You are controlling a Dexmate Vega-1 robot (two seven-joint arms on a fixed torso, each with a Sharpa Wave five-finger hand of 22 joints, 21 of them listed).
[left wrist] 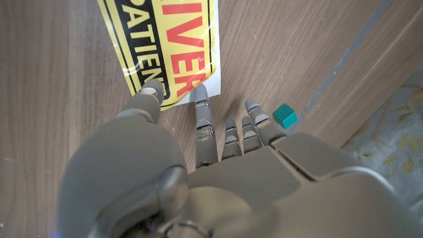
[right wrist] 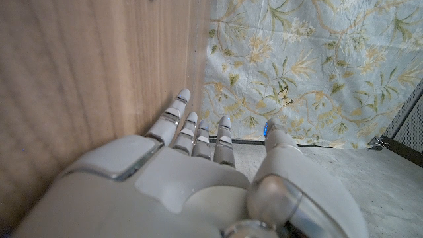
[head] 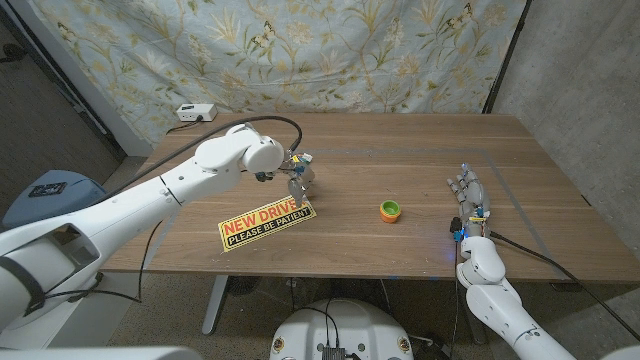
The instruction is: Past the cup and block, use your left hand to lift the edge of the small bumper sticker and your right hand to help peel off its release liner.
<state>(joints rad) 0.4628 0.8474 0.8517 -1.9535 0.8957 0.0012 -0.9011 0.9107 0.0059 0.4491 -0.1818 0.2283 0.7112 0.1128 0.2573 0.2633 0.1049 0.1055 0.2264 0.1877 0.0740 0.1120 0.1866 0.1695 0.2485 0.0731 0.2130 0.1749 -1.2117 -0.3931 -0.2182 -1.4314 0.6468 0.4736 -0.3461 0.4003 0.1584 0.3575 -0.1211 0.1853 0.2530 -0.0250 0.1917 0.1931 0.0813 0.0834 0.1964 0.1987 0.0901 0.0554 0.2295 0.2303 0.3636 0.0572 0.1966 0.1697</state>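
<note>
Left hand point(head: 297, 176) down at far right corner of sticker point(head: 266, 224), fingers apart, nothing held. Right hand point(head: 470, 195) waiting far right, fingers apart, empty. Could slip off flat edge, or push whole sticker along table point(head: 400, 150).

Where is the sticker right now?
In the head view the sticker lies flat on the table's left-centre, just under the left hand, with the cup to its right.
</note>
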